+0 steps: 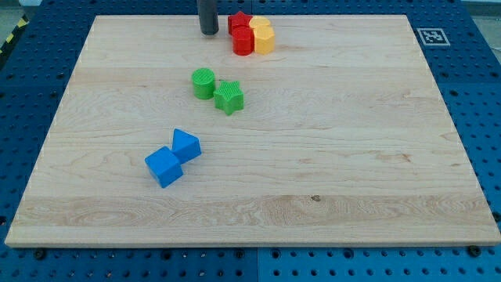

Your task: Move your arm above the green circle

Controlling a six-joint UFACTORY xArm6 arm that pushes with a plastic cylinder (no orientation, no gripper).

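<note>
The green circle (203, 83) is a short green cylinder left of the board's middle, in the upper half. A green star (229, 97) sits just to its lower right, nearly touching it. My tip (208, 32) is the lower end of a dark rod at the view's top. It stands on the board above the green circle, well apart from it, and just left of the red blocks.
A red star (238, 22), a red block (243, 42), a yellow block (261, 27) and a yellow heart-like block (264, 41) cluster at the top. A blue triangle (186, 146) and a blue cube (163, 168) touch at lower left. The wooden board (352, 157) lies on a blue pegboard.
</note>
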